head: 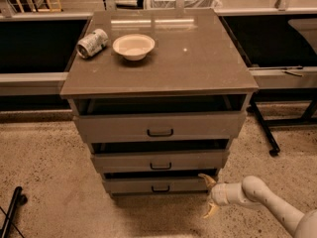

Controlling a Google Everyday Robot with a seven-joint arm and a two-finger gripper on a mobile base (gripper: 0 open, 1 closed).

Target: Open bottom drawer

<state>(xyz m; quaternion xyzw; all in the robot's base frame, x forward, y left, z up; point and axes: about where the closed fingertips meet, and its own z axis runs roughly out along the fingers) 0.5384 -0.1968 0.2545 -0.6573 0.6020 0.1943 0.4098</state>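
Note:
The bottom drawer point(133, 185) is the slimmest, lowest front of a grey-brown three-drawer cabinet, with a small dark bar handle point(160, 188) at its centre. All three drawers stand slightly pulled out, with dark gaps above them. My gripper point(208, 196) comes in from the lower right on a white arm. It sits at the right end of the bottom drawer's front, to the right of the handle. Its two yellowish fingers are spread, one point(206, 180) up by the drawer's top corner, one down near the floor.
The cabinet top point(198, 58) carries a white bowl point(133, 46) and a can point(92, 43) lying on its side. A dark table leg point(262, 128) stands on the right. A black stand foot point(11, 213) lies on the speckled floor at lower left.

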